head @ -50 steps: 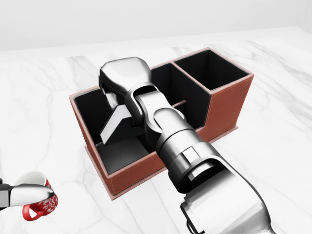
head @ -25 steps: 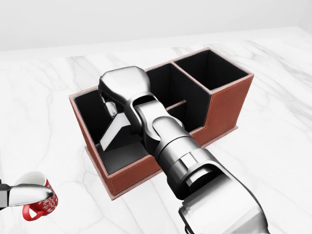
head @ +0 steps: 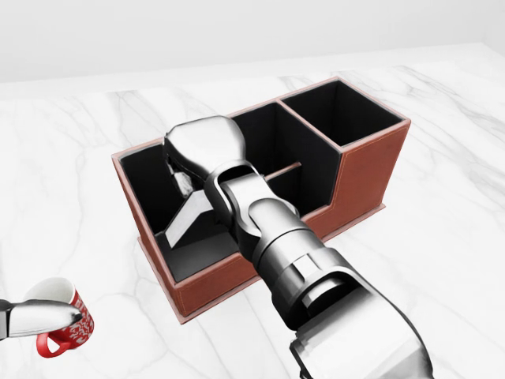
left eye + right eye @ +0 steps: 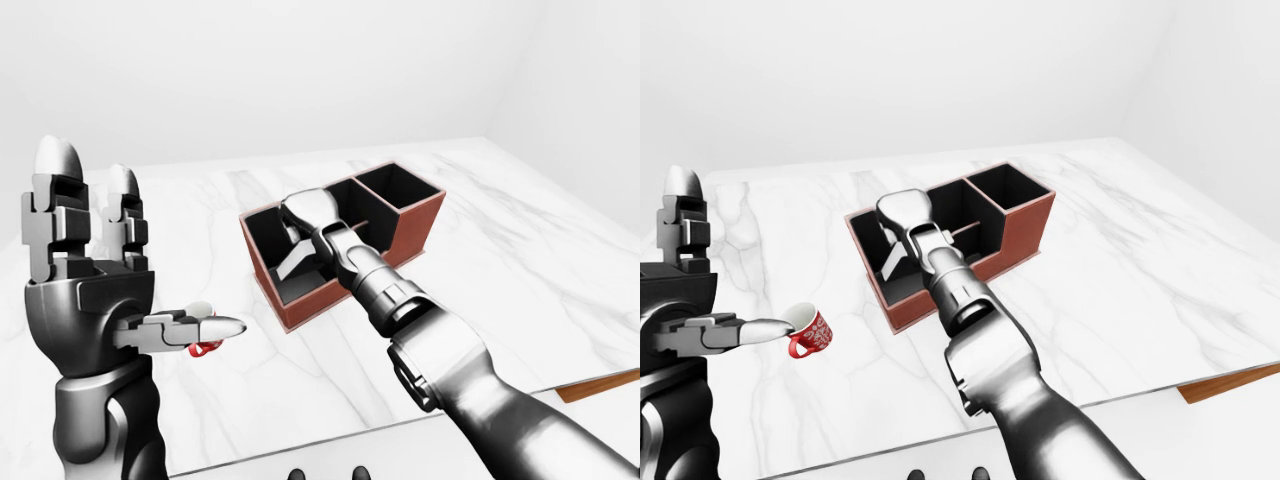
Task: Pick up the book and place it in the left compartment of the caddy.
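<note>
Marble (image 3: 442,237) runs under everything, white with grey veins, and nearest me the left hand (image 4: 90,270) stands raised and idle at the table's near edge, two fingers straight up and the thumb out flat, plainly open and holding nothing; I judge it is parked there to keep out of the way. Just past its thumb sits a red mug (image 4: 812,331) with a white pattern, upright on the table, well apart from the caddy and no part of the job. From the lower right the right arm (image 3: 292,260) reaches up and away across the table, so that the right hand (image 3: 201,150) hangs over the left end of the caddy (image 3: 371,170), a brown leather-look box with black lining. It has a long bay at left, a middle bay with a low wall, and a square bay at the far right. Under the hand a thin pale-grey slab, which I take for the book (image 3: 185,217), leans aslant in the left bay, its low end near the floor by the near wall and its top up under the palm. It looks plain, with no cover print that I can make out. The wrist hides the fingers, so I cannot tell whether they grip the book or have let it go. The slant suggests it was fed in edge first to clear the rim, and that it has yet to settle flat or upright.
</note>
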Motion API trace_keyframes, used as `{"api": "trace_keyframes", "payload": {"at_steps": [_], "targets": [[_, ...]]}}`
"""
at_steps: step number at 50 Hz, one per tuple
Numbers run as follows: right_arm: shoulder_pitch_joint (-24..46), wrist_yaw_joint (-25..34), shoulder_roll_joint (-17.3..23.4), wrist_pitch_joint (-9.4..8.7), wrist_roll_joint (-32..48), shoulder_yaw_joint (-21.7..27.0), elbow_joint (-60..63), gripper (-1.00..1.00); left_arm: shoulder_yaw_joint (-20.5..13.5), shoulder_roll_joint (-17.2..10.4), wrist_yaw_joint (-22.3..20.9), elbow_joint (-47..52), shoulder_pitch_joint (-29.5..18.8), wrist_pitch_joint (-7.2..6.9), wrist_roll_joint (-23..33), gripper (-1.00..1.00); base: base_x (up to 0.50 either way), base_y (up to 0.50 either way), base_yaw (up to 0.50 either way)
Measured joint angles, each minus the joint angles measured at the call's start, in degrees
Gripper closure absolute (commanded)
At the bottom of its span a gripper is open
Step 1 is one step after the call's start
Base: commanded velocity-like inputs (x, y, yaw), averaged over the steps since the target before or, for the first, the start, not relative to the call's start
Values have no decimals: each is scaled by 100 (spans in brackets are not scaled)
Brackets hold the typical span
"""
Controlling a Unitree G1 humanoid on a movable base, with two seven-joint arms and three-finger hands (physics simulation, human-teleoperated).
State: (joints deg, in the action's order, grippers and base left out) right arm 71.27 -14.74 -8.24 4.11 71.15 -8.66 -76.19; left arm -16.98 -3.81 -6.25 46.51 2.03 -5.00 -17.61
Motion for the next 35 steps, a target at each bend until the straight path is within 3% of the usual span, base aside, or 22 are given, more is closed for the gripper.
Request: {"api": "trace_keyframes", "payload": {"at_steps": [35], "targets": [[-364,-495,-65,89,241,17,-150,100,-61,-8,-48,-48,18,0,-70,-100,0,0,0]]}}
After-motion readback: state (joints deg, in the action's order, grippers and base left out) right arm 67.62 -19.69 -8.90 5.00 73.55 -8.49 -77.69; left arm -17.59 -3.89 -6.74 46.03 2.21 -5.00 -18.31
